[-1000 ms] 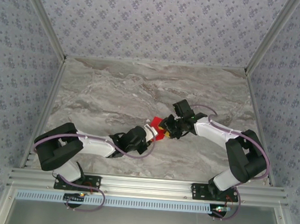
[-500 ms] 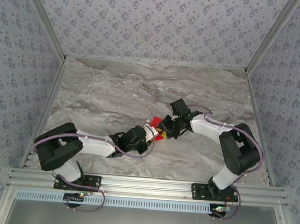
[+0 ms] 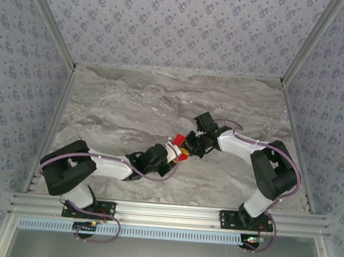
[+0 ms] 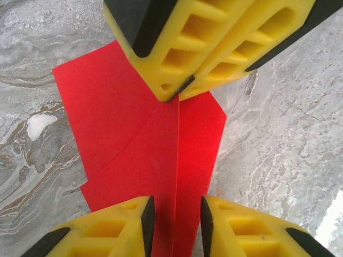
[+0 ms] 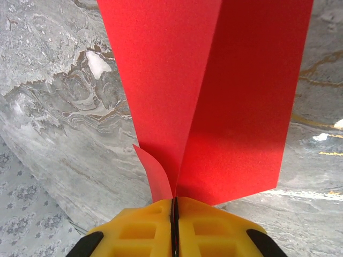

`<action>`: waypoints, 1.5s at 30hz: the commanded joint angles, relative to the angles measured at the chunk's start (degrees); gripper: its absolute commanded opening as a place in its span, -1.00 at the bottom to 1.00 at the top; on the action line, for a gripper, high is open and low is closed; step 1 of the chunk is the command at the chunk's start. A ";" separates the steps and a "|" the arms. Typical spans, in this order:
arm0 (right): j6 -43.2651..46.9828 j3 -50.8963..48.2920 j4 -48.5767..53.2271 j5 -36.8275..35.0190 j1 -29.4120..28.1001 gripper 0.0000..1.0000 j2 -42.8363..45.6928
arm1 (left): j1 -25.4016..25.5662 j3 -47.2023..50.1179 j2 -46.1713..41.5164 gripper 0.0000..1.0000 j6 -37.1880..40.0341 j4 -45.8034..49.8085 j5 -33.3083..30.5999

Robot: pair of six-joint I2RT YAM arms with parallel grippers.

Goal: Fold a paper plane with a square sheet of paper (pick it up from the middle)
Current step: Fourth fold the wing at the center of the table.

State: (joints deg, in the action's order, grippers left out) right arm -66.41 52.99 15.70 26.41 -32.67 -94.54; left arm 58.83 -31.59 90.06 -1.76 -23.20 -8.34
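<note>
From the top external view, the two arms meet near the middle of the marble table (image 3: 132, 101). The folded red paper (image 3: 180, 154) sits between the left gripper (image 3: 171, 147), which comes in from the lower left, and the right gripper (image 3: 188, 145), which comes in from the upper right. From up here the paper is too small to say which way it runs.

In the left wrist view, the folded red paper (image 4: 134, 139) lies in the centre of the frame. Its sharp crease runs straight up the picture, from the bottom edge to the top centre. A wider panel spreads toward the upper left and a narrower one lies on the right. The left gripper (image 4: 175, 217) straddles that crease at the bottom, its yellow fingers (image 4: 126, 227) standing apart and clear of the fold. At the top, the right gripper (image 4: 178, 92) has its tips pressed together on the far end of the crease.

In the right wrist view, the right gripper (image 5: 174, 211) pinches the fold at the bottom centre, with no gap between its fingers. The folded red paper (image 5: 214, 96) rises from there to the top edge, its long axis leaning slightly right. A small curled flap shows at the upper left of the pinch.
</note>
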 commanded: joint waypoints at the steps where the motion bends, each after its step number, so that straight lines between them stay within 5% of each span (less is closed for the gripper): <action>1: 0.10 1.26 2.00 0.60 -0.12 -0.77 0.47 | -0.42 -0.94 0.95 -0.44 0.74 -1.16 0.77; 5: 0.09 1.13 1.77 0.92 0.08 -0.68 1.04 | -0.39 -1.31 1.51 -0.63 0.95 -0.96 0.56; 9: 1.30 0.91 2.77 0.41 0.78 -0.34 2.20 | -0.47 -1.51 1.46 -0.80 0.29 -0.78 1.51; 17: 8.32 -2.81 1.67 -1.11 3.70 0.18 7.57 | -1.74 -1.97 -0.84 -0.87 -7.59 3.31 5.98; 27: 20.17 -11.47 -8.34 -1.07 3.88 0.20 14.55 | -9.07 -2.55 -2.63 -0.93 -24.85 4.72 18.94; 36: 19.47 -13.69 -16.05 -0.87 0.11 0.09 12.17 | -14.11 0.90 -0.95 -0.94 -37.98 -5.05 26.41; 45: 14.33 -12.08 -22.28 -2.48 -1.34 0.02 5.37 | -15.84 -0.53 1.13 -0.91 -42.43 -4.78 32.33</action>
State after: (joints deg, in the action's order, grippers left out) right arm -49.98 39.42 -3.20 25.30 -33.69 -87.57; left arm 43.55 -31.29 90.30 -41.74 -26.81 20.08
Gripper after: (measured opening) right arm 0.511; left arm 0.045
